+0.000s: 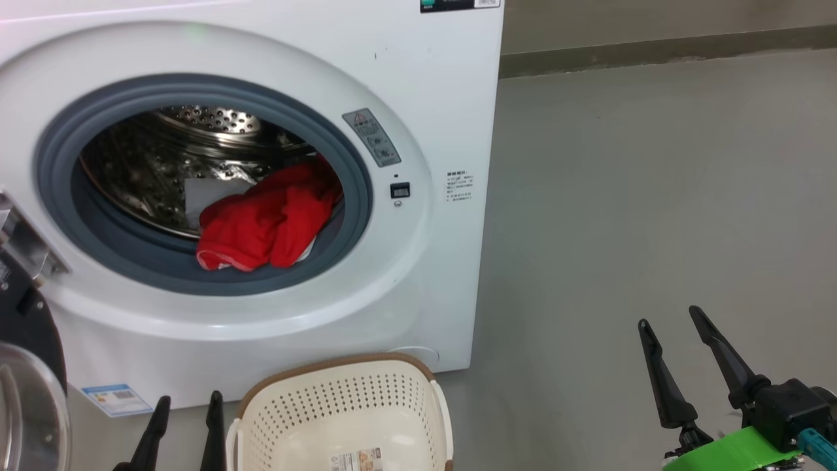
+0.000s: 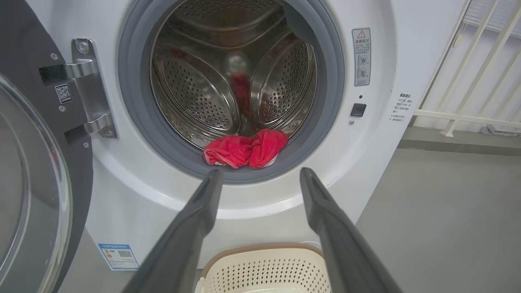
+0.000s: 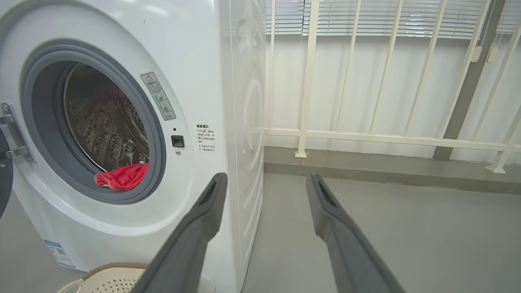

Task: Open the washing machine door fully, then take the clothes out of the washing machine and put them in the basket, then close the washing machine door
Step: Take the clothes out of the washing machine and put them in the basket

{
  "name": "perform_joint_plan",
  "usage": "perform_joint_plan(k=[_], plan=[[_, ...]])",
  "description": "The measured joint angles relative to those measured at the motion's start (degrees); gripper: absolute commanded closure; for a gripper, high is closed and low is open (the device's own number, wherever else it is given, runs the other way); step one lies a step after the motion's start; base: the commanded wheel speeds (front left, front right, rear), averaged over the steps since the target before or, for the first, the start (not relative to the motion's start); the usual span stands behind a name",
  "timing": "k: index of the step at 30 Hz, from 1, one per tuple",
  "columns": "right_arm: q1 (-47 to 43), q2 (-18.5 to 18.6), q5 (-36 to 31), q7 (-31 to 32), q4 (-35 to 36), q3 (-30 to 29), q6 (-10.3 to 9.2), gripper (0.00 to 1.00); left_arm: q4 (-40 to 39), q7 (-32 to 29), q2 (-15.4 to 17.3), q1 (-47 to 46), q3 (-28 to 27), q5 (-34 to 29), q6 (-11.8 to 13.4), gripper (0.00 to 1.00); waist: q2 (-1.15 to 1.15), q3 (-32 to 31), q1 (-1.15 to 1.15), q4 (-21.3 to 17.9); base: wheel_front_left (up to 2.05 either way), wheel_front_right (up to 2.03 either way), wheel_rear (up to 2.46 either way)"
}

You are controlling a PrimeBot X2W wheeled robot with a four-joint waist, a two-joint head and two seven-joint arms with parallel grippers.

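Jaws apart, left gripper, right gripper, clothes in washing machine

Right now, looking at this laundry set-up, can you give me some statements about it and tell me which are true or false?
1. The washing machine door stands open. True.
2. The red clothes lie in the mouth of the washing machine. True.
3. The left claw grips the clothes. False: the left claw is open and apart from them.
4. The basket sits on top of the washing machine. False: the basket stands on the floor in front of it.
5. The right claw is open and holds nothing. True.
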State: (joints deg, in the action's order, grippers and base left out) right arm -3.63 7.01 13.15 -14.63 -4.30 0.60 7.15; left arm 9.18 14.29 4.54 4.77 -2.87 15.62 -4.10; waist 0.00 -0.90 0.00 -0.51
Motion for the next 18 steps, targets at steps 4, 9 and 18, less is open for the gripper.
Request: perform_joint_plan(k=[4, 9, 18], plan=[[0.01, 0.01, 0.0, 0.0, -0.01, 0.03, 0.0, 0.0, -0.04, 0.0, -0.02, 0.0, -0.04, -0.01, 0.0, 0.0, 0.0, 0.17, 0.0, -0.04, 0.71, -0.71, 0.0], [0.01, 0.11, 0.45, 0.0, -0.03, 0.11, 0.0, 0.0, -0.1, 0.0, -0.18, 0.01, -0.08, -0.01, 0.03, 0.0, 0.0, 0.22, 0.0, -0.07, 0.14, -0.14, 0.0], [0.0, 0.15, 0.45, 0.0, -0.18, 0.18, 0.0, 0.0, -1.81, 0.0, -0.47, 0.02, -0.13, -0.45, 0.04, 0.0, 0.0, 0.49, 0.0, 0.03, 0.0, 0.0, 0.0]])
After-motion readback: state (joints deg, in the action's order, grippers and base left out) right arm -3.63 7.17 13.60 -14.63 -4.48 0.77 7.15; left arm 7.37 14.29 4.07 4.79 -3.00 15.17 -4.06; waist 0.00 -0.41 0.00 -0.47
